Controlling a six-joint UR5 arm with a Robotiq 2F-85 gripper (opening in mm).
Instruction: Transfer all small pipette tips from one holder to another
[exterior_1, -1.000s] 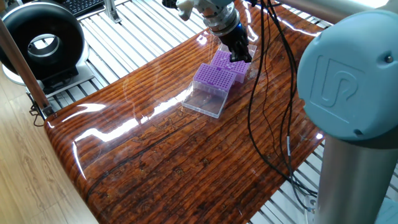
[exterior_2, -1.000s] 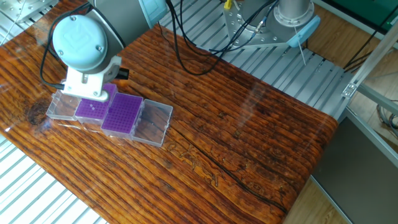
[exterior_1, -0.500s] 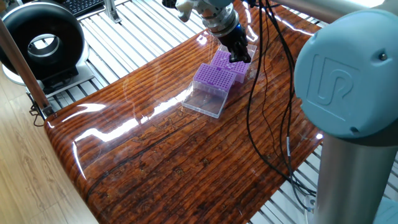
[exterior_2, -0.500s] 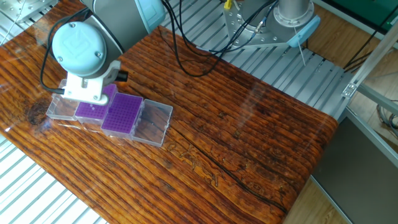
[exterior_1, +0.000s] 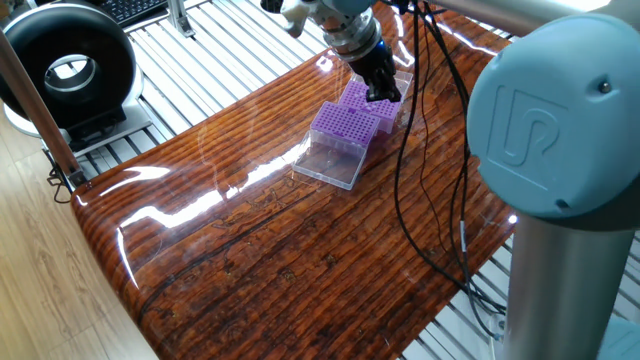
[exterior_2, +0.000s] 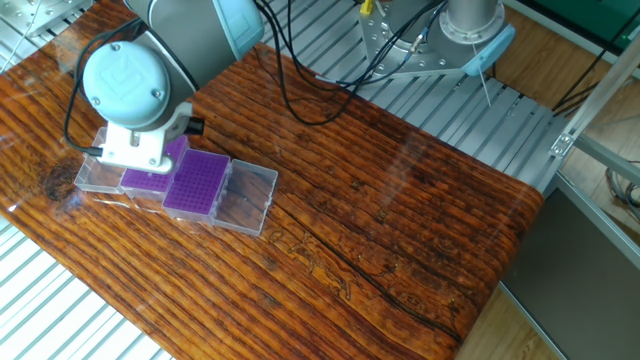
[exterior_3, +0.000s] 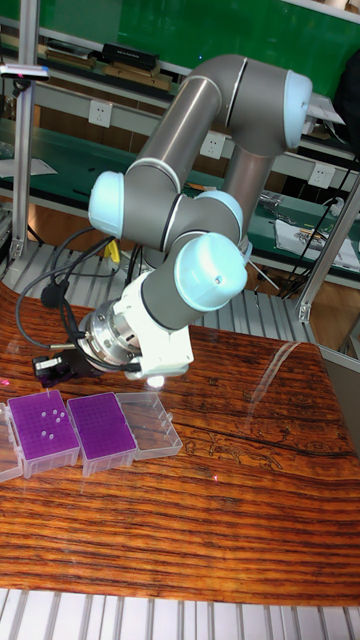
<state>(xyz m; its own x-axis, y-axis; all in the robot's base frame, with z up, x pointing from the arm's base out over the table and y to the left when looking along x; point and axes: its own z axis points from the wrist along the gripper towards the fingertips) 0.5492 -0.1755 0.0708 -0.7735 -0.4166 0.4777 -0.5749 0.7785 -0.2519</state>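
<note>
Two purple racks sit side by side in open clear boxes on my bench (exterior_1: 250, 250): near rack (exterior_1: 345, 125), full grid, contents unclear. Far rack (exterior_3: 42, 427) shows a few pale tips. Fingers (exterior_1: 382, 95) hover over the far one; they are shut.

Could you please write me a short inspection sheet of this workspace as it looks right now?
Surface: glossy wooden table, glare streaks.
Job's things: two purple racks in clear hinged boxes, side by side; left rack shows a few pale tips, right rack looks empty.
Clutter: nothing seen.
Grippers: gripper low over the far rack; shut.
Cables: black cables hang over the table edge.
Surroundings: ring-shaped black device, slatted metal bench.
</note>
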